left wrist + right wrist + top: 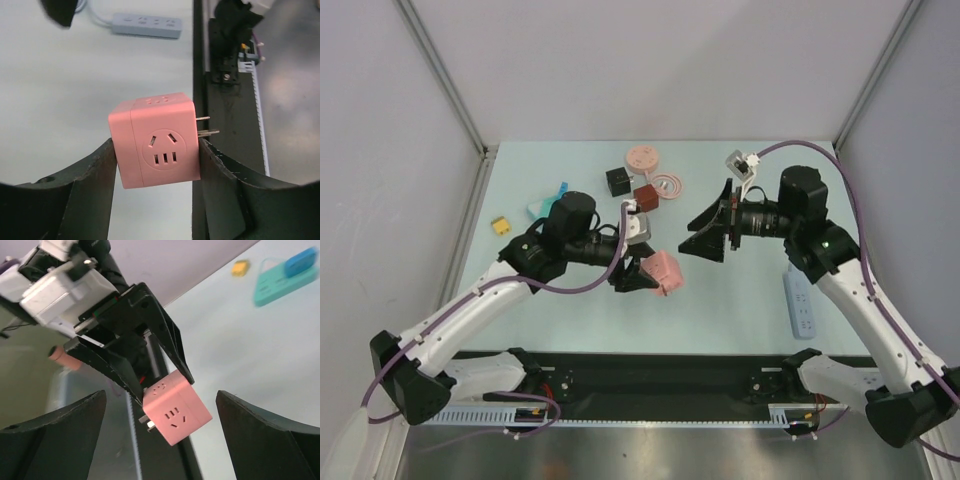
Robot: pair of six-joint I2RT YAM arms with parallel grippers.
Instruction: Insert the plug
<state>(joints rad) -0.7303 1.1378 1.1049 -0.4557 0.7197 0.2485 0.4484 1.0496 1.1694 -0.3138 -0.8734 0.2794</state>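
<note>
Holding: left fingers clamp the pink cube plug on 2 opposite sides, lifted above the desk.
Right fingers: spread wide, empty.
Handling: light, rigid, smooth plastic; likely slips if twisted; keep off the prongs.
Likely target: white power strip, well apart.

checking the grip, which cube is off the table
The pink cube, clamped in the left gripper; the black cube and red cube sit on the table.
</note>
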